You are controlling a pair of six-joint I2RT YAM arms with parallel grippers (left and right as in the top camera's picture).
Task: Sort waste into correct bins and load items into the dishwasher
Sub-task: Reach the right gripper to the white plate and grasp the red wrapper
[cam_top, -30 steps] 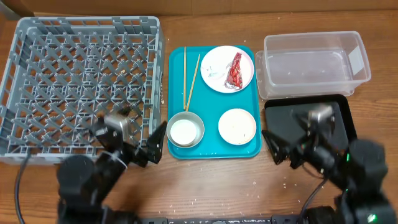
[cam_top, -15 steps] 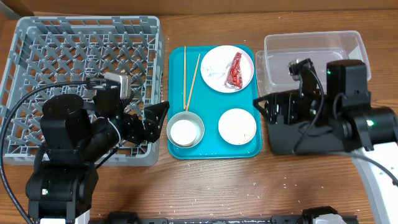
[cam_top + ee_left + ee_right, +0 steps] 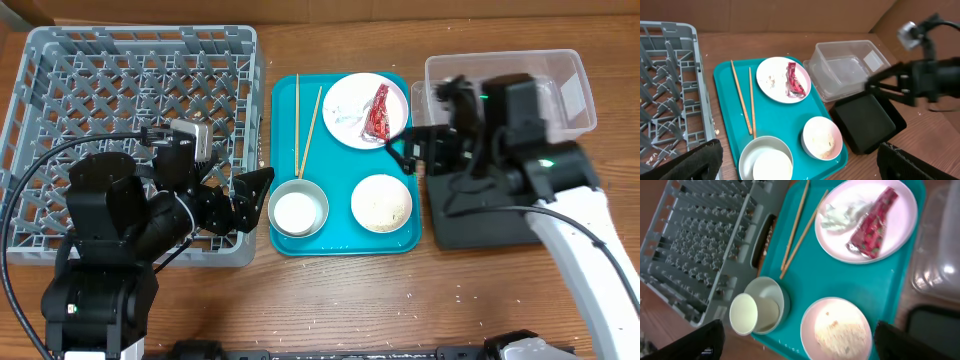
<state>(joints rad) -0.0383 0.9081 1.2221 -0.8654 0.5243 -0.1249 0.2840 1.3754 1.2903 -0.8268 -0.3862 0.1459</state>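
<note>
Item: red wrapper (image 3: 871,229), lying on the pink-white plate (image 3: 900,227) at the far end of the teal tray (image 3: 805,275); white tissue (image 3: 837,212) just beside it, perhaps touching.
Handling: I should drop over the wrapper's middle and pinch foil only, sparing tissue and plate.
My right gripper (image 3: 408,150): jaws wide, empty, hovering by the tray's edge.
My left gripper (image 3: 250,195): likewise wide, empty.

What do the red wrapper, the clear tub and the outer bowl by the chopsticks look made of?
Red wrapper: likely foil or metallised film, glossy and creased. Clear tub: transparent plastic, see-through walls. Outer bowl: probably plastic, dull grey sheen.
</note>
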